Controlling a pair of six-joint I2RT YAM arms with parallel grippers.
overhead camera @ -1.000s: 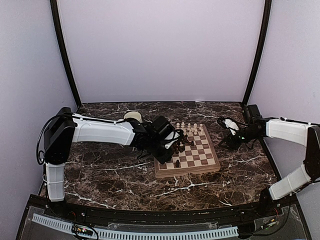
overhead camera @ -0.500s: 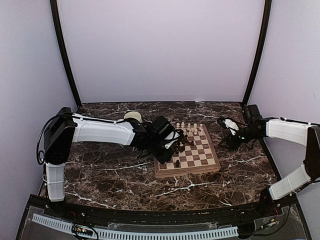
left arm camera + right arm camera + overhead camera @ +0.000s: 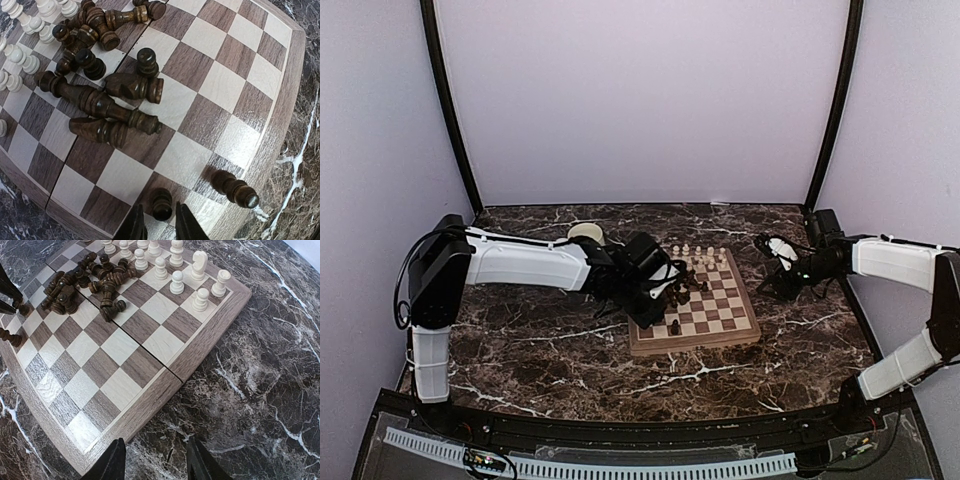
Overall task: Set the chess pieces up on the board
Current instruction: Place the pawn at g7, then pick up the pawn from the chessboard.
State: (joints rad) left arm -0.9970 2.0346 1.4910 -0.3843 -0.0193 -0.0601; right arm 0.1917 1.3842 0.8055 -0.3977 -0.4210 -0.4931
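Observation:
The board lies mid-table. On it a heap of dark chess pieces lies toppled, and white pieces stand in rows along the far edge. My left gripper hangs over the board's near-left corner. Its fingers stand on either side of an upright dark pawn, with a thin gap on each side. Another dark piece stands one square to the right. My right gripper is open and holds nothing. It sits over the marble just off the board's right rim.
A cream mug stands at the back left behind the left arm. The dark marble tabletop surrounds the board. In the top view the right gripper is near the board's back right corner.
My left gripper's jaws have parted a little from the dark pawn, which stays upright on its square. Neither arm has shifted.

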